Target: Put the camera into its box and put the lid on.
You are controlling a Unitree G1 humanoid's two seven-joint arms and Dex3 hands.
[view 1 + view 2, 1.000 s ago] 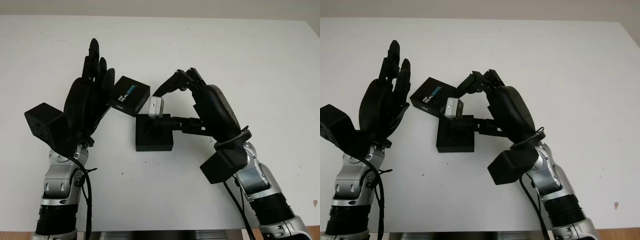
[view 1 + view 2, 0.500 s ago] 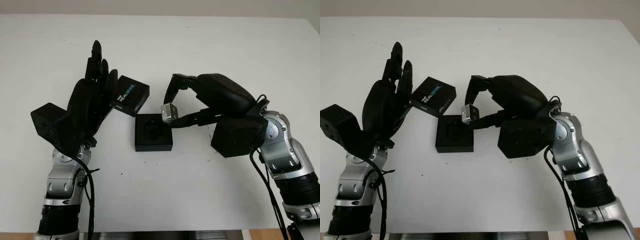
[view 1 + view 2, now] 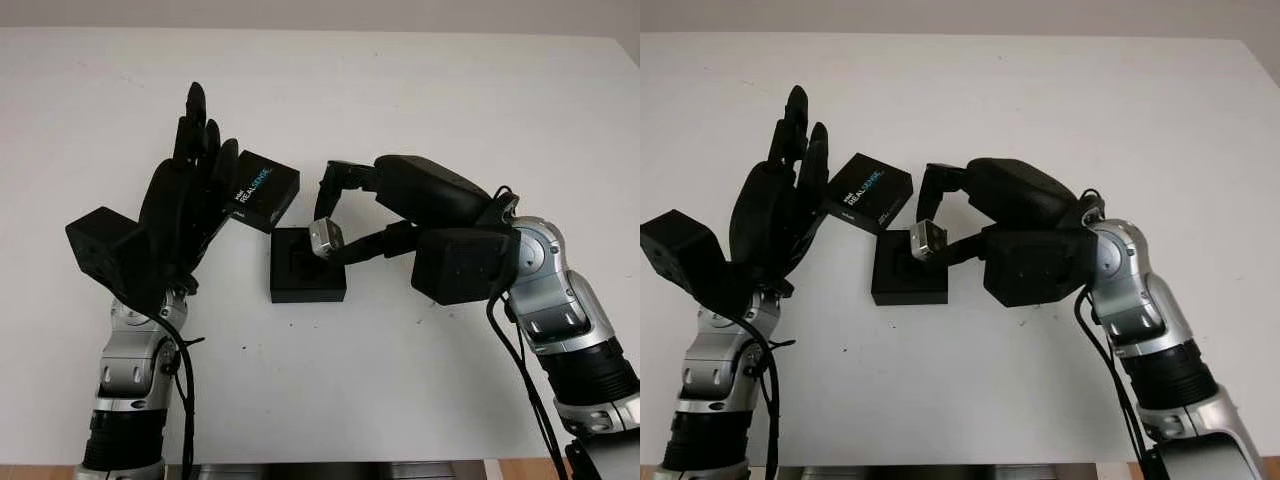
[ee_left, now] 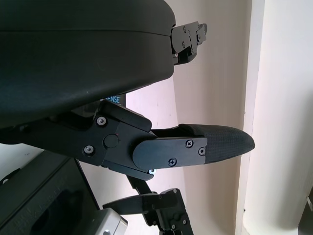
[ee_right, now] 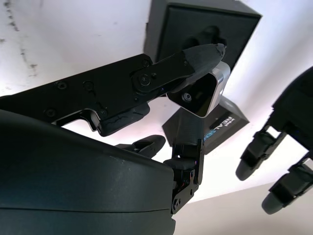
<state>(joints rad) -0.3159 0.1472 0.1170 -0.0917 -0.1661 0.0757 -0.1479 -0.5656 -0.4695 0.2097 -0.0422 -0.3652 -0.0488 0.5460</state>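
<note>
right hand (image 3: 335, 215) pinches the small silver camera (image 3: 325, 240) between its black fingers (image 5: 195, 56), holding it just above the open black box (image 3: 305, 268), over the box's right part; whether the camera touches the box's moulded recess is not clear. the box sits on the white surface (image 3: 450, 100) near its middle, its dark foam insert facing up. the right wrist view has the camera's lens face turned toward it, clamped under one finger with another finger below. left hand (image 3: 190, 195) is open and holds nothing; it stands upright toward the left side of the surface, its fingertips pointing toward the far edge, just beside the lid (image 3: 258, 190). the lid, black with "realsense" printed on top, lies tilted just beyond the box's far left corner, its near corner close to the box, and its left edge against or just next to the left hand's fingers. both arms come up from the near edge of the surface.
</note>
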